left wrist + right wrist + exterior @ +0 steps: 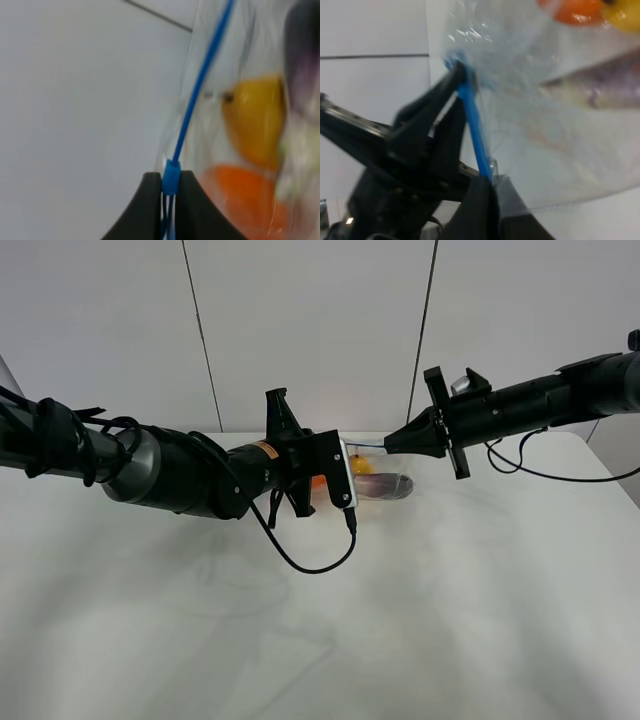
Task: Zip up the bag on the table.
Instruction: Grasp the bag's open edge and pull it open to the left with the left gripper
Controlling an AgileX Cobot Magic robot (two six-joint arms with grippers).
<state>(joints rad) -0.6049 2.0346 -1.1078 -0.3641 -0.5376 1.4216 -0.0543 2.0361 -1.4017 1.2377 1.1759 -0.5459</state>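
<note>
- The left gripper (170, 186) is clamped on the blue slider (171, 176) of the zip bag (240, 75).
- The right gripper (489, 184) pinches the blue zipper strip (474, 131).
- The bag stretches between them over the white counter (450, 620).

The bag (385, 485) is between left claw (170, 186) and right claw (488, 186), over the table (300, 640).

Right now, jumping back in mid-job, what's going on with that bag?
Both arms are on the bag, held between them at the far side of the table. The left gripper is shut on the blue slider at one end of the zipper strip. The right gripper is pinched shut on the strip's other end. An orange fruit and an eggplant show inside. How much is sealed is unclear.
</note>
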